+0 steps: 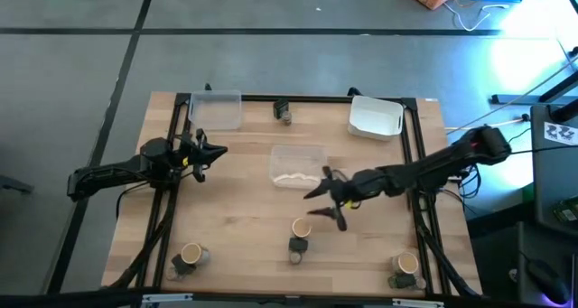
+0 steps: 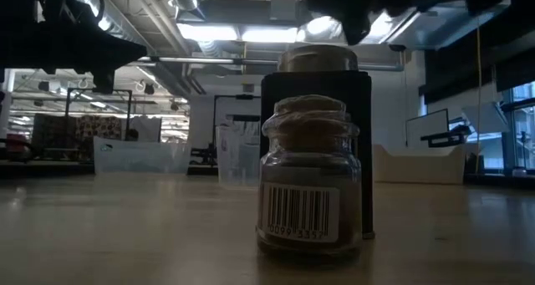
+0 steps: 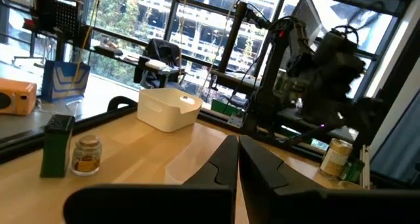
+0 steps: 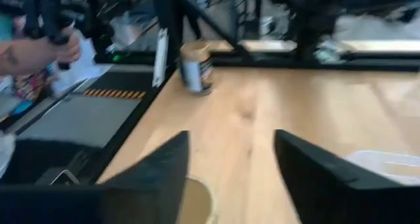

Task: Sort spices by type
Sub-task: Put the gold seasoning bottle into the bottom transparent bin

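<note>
Spices stand around the table. At the near middle are a tan cylinder [image 1: 302, 227] and a small barcoded jar [image 2: 309, 176], with a dark block [image 2: 355, 151] behind it. Another tan cylinder [image 1: 190, 254] stands near left and a third [image 1: 406, 265] near right. A dark block [image 3: 56, 145] and a tiny jar [image 3: 86, 154] stand at the far edge. My right gripper [image 1: 327, 204] hangs open just above and beside the middle cylinder, whose top [image 4: 193, 201] shows below the fingers. My left gripper [image 1: 209, 151] waits shut over the table's left side.
A clear tub [image 1: 298, 163] sits mid-table just beyond my right gripper, another clear tub [image 1: 215, 109] at the far left, and a white tub [image 1: 376, 116] at the far right. A black frame runs along the table's edges. A person's hand [image 4: 33, 50] shows beyond the table.
</note>
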### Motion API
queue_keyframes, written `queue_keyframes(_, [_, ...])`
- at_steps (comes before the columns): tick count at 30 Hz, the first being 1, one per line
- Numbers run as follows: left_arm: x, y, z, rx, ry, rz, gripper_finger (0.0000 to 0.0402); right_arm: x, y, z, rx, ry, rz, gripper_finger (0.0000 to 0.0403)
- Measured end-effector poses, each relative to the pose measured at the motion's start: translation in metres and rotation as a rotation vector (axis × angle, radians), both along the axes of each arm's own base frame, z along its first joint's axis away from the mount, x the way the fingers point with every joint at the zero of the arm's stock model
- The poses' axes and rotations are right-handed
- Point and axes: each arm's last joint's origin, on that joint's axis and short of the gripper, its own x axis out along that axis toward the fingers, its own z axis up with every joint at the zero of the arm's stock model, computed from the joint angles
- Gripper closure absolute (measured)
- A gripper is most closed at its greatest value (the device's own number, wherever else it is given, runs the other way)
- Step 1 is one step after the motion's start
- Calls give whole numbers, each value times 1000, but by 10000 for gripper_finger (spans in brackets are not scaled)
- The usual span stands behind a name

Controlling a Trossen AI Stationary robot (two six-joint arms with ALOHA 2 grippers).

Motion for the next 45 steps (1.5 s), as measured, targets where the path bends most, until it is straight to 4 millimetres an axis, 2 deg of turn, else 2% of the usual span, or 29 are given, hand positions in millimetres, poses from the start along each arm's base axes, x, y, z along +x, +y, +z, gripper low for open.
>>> queue_keyframes(3, [0,0,0,-8,-2,-1,398,14,6,-5,10,74,54,102])
queue_keyframes(6, [0,0,0,-8,-2,-1,398,23,9,-11,23,128,66,54])
queue_keyframes(12, [0,0,0,-9,2,-4,398,26,17,-20,47,154,61,8])
queue_keyframes(25, [0,0,-1,-10,5,-4,398,21,35,-27,-23,160,21,3])
queue_keyframes(45, [0,0,-3,-11,28,-3,398,35,41,-69,7,245,21,3])
